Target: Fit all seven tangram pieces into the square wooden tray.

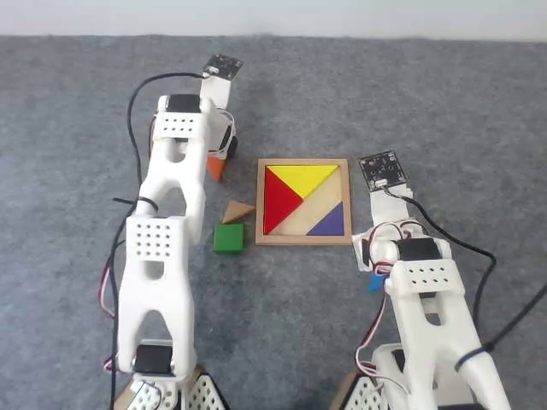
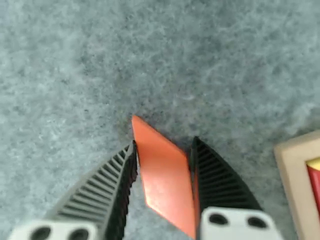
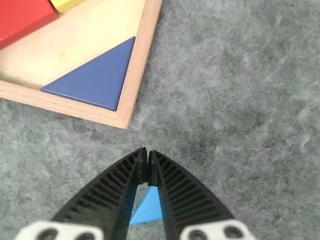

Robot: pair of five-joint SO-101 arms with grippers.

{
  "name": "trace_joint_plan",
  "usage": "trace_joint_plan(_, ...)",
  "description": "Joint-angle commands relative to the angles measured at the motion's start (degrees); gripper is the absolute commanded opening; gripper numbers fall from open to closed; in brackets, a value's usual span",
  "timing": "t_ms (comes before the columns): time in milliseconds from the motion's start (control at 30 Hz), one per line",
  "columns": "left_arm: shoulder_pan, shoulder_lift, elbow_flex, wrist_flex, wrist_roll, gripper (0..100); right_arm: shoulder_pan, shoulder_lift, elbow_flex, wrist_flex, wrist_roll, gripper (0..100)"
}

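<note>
grey felt-like mat [image 1: 479,111] covering the whole surface, pale strip [image 1: 342,17] beyond its far edge, perhaps a wall

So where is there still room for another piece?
Inside the tray, a bare strip runs between the red triangle and blue triangle. Carpet past its far rim is open. Its left side is crowded: green square, brown triangle, and the left gripper holding the orange piece.

"Where is there room inside the tray [image 1: 303,241]?"

"A bare band runs between the red triangle [image 1: 278,200] and the blue triangle [image 1: 331,224]. The yellow triangle [image 1: 304,176] takes the far side."

"And around it?"

"The brown triangle [image 1: 238,211] and green square [image 1: 228,238] lie near its left rim. Grey bench [image 1: 444,111] stretches wide beyond the tray."
</note>
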Motion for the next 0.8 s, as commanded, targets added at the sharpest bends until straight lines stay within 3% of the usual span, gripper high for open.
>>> trace_joint_plan(0, 0.44, 4.57, -12.26, 7.21, -1.41, 17, 0.75, -2.33, -0.35, -1.19, 0.35, 0.9)
trace_joint_plan(233, 0.00, 12.04, -27.91, 15.38, -1.14, 15, 0.75, -2.33, -0.35, -1.19, 0.35, 0.9)
trace_joint_plan(433, -0.09, 18.99, -43.38, 20.57, -0.70, 1, 0.84, -2.24, -0.09, -2.15, 0.35, 0.9)
trace_joint_plan(767, -2.29, 17.85, -43.12, 20.66, 2.73, 1, 0.84, -2.33, 0.79, -3.21, 0.35, 0.8)
